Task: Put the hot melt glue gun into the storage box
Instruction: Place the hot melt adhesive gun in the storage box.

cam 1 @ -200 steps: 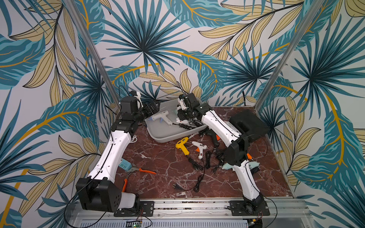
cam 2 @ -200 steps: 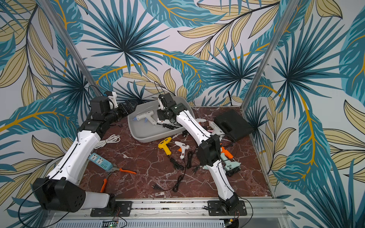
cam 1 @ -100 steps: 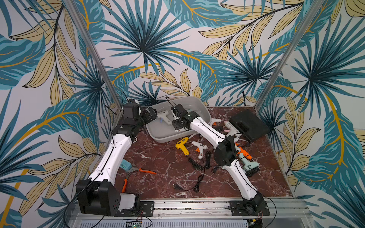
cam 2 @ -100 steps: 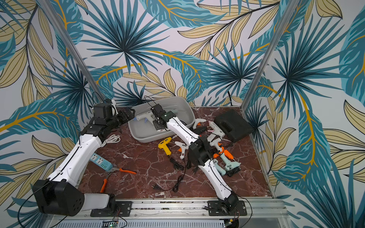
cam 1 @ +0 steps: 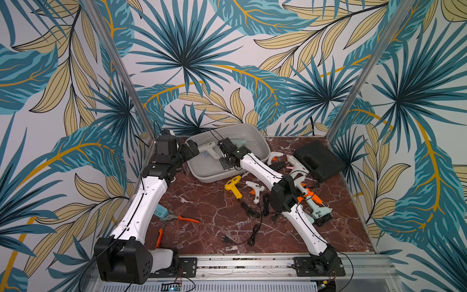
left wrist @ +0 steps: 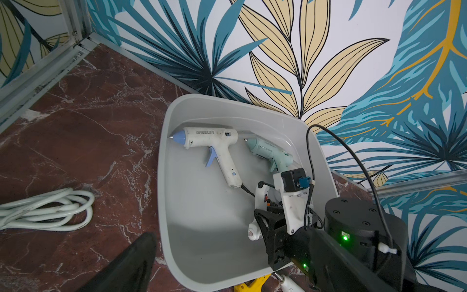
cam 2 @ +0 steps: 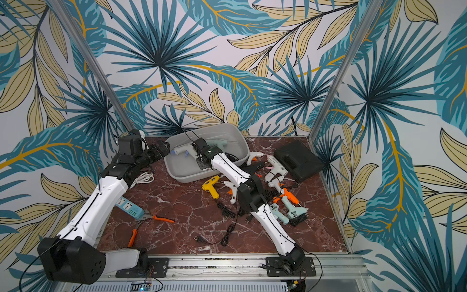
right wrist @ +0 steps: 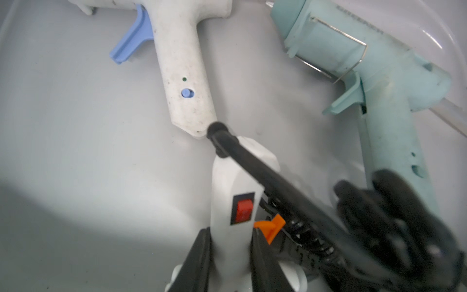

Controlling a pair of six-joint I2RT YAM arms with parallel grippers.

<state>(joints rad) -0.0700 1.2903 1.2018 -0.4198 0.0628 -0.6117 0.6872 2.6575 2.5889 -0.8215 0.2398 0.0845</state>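
The light grey storage box [cam 1: 202, 169] [cam 2: 177, 172] stands at the back of the table. My right gripper [cam 1: 225, 163] [cam 2: 202, 163] [right wrist: 231, 237] reaches down inside it, shut on the handle of a white hot melt glue gun [right wrist: 235, 182] [left wrist: 257, 202] with a red switch and an orange trigger. That gun's black cord trails over the box floor [right wrist: 75, 151]. A white glue gun with blue nozzle [left wrist: 214, 141] [cam 1: 211, 149] and a mint one [left wrist: 270, 154] [right wrist: 366, 75] lie in the box. My left gripper [cam 1: 193, 149] [cam 2: 163, 149] is open beside the box's left rim, holding nothing.
A yellow glue gun [cam 1: 233, 187], a white one [cam 1: 255, 189] and several more [cam 1: 298, 172] lie in front and right of the box with loose black cords [cam 1: 252, 222]. A black hard case [cam 1: 318, 159] sits back right. Orange pliers [cam 1: 177, 217], a power strip [cam 2: 129, 206] and a white cable [left wrist: 45, 209] lie left.
My right gripper has come down into the box with the white glue gun. The box has not moved. My left gripper has dropped lower beside its rim.
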